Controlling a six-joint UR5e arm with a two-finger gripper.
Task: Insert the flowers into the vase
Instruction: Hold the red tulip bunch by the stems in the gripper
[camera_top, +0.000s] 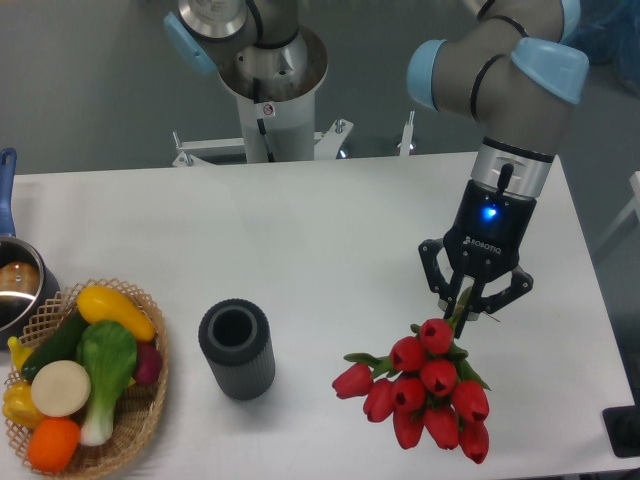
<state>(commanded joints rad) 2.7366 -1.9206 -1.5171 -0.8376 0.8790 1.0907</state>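
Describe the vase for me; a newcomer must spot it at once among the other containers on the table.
On the white table, look at the front edge, between the wicker basket of toy vegetables on the left and the red flowers held in the gripper on the right. The vase stands there alone. Unlike the woven basket and the steel pot, it is a short dark grey ribbed cylinder with an empty round mouth.

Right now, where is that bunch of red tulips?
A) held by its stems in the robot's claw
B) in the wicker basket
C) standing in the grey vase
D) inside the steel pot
A: the gripper pinches the green stems of the flowers, to the right of the empty vase.
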